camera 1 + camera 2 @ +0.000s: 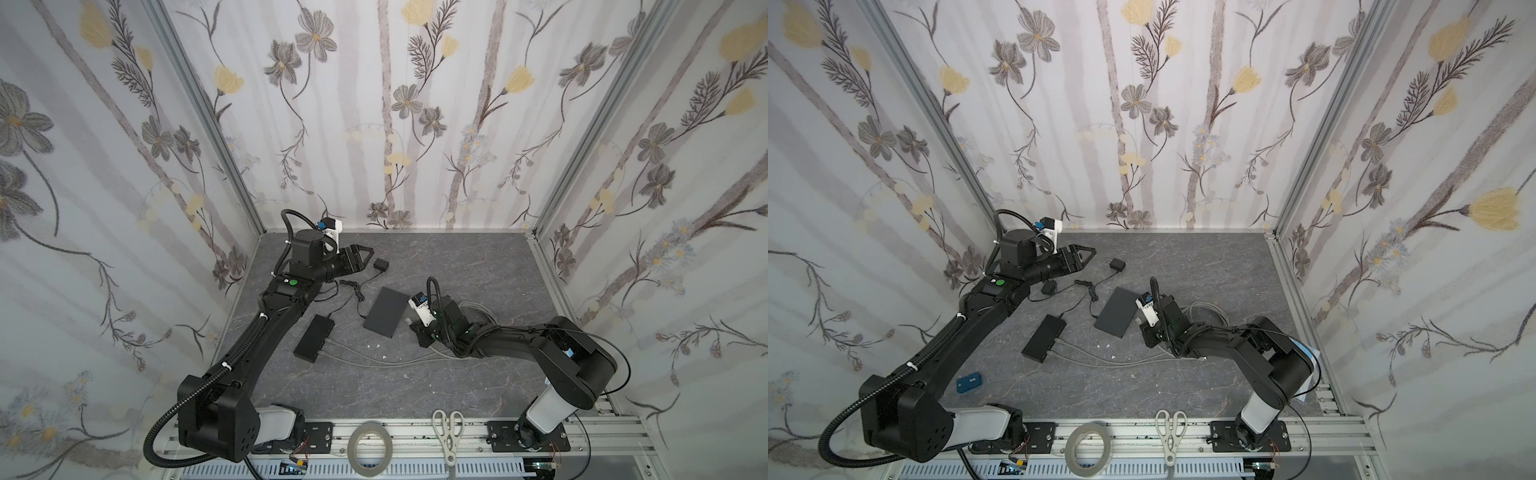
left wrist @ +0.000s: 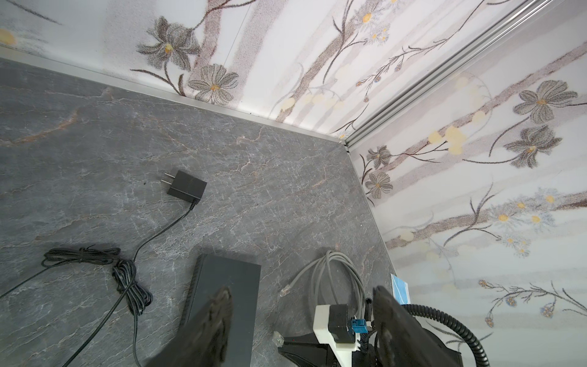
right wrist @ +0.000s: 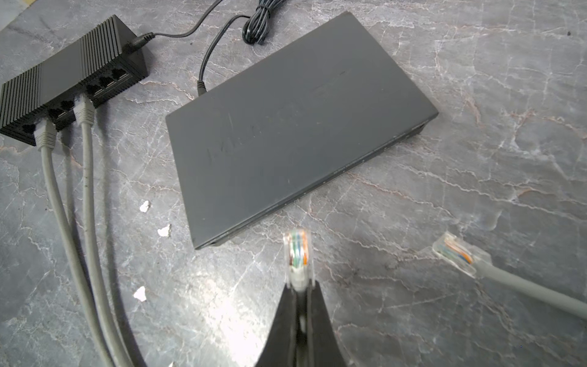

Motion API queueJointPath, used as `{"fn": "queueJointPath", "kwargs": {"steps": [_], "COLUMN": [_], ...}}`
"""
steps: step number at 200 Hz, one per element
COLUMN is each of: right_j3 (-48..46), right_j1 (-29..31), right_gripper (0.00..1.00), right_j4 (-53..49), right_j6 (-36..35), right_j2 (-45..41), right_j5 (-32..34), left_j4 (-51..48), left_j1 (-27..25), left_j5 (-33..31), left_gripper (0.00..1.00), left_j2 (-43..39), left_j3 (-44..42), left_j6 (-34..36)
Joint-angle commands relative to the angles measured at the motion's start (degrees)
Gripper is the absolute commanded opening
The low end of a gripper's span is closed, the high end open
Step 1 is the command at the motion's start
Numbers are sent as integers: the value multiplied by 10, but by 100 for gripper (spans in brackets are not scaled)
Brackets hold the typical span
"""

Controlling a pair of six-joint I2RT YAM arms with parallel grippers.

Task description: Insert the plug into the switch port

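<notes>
Now: right tool (image 3: 300,287) is closed tight on the rear of the clear plug (image 3: 298,251). The plug sticks out past the fingertips, and we can see coloured wires through its shell. It points at the long side edge of the flat grey switch (image 3: 298,127), close to that edge but apart from it. The ports along the edge are too dark for us to make out. In both top views the flat grey switch lies angled near the middle of the tabletop (image 1: 457,374), with the right tool just to its right, by its near corner.

Left tool (image 2: 301,289) hangs at the far left, jaws spread wide, nothing between them. Just right of it lies a black power adapter (image 1: 380,266); its black cord (image 2: 127,279) is bundled on the tabletop.

A ribbed black switch (image 1: 313,338) sits left of the flat one and nearer. Two grey cables (image 3: 85,190) are plugged into its ports.

We note a loose plug (image 3: 457,254) on its own grey cable, lying on the tabletop beside the held one, untouched. Small white scraps (image 3: 144,206) lie between the flat switch and the two plugged-in cables.
</notes>
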Motion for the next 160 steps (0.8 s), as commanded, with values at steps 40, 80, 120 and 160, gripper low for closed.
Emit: {"fn": "queueJointPath", "kwargs": {"steps": [40,80,120,160], "right_j3": [49,109,106,49], "right_j1": [-3,-12,-14,-3], "right_gripper": [0,0,0,0], "right_j4": [-46,-118,-103,-60], "right_j6": [9,8,28,69], "right_j2": [-6,17,29,-6], "right_j5": [-26,-22,-21,-1], "left_j4": [19,34,37,44], "left_j1": [2,-1,-1,-8], "left_j5": [37,47,86,95], "left_gripper": [71,71,67,67], "left_j2": [54,90,161,149], "left_j3": [15,8,28,28], "left_j6": [-54,-67,-101,-109]}}
